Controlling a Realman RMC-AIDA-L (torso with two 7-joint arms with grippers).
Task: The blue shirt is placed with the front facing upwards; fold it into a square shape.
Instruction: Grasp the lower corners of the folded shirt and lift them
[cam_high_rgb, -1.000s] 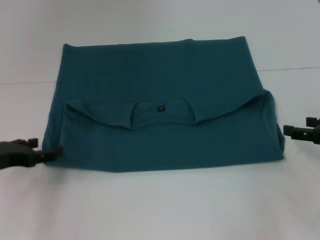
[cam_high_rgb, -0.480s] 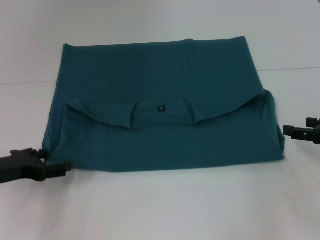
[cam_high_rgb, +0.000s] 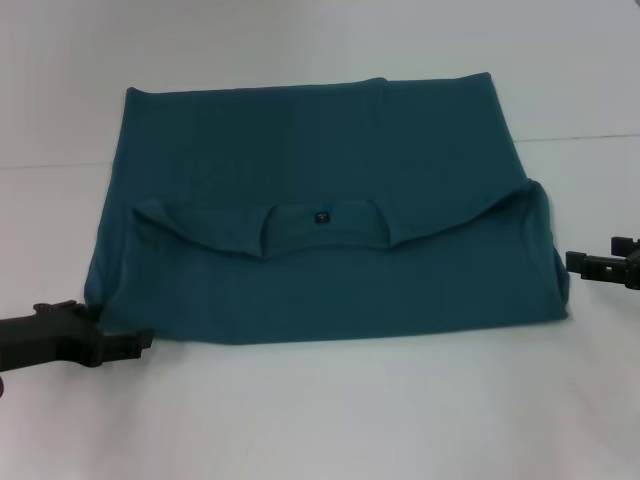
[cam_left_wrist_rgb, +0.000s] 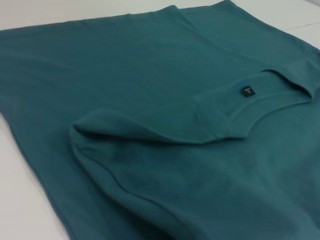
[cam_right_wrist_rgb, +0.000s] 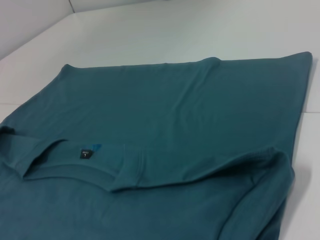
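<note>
The blue shirt (cam_high_rgb: 320, 180) lies flat on the white table (cam_high_rgb: 330, 420), folded over itself so its ribbed collar (cam_high_rgb: 320, 235) and small dark neck label (cam_high_rgb: 321, 216) sit mid-cloth. My left gripper (cam_high_rgb: 140, 342) rests low on the table at the shirt's near left corner, its tip touching the near edge. Just off the shirt's right side floats my right gripper (cam_high_rgb: 572, 263), a little apart from the cloth. The left wrist view shows the shirt (cam_left_wrist_rgb: 150, 75) and label (cam_left_wrist_rgb: 247, 92). In the right wrist view the shirt (cam_right_wrist_rgb: 190, 100) and label (cam_right_wrist_rgb: 86, 154) appear too.
White tabletop surrounds the shirt on every side. A faint seam line (cam_high_rgb: 580, 138) crosses the table behind the shirt's middle.
My left gripper has slid nearer and to the right, from the shirt's left edge to its near left corner. The shirt and the right gripper have not moved.
</note>
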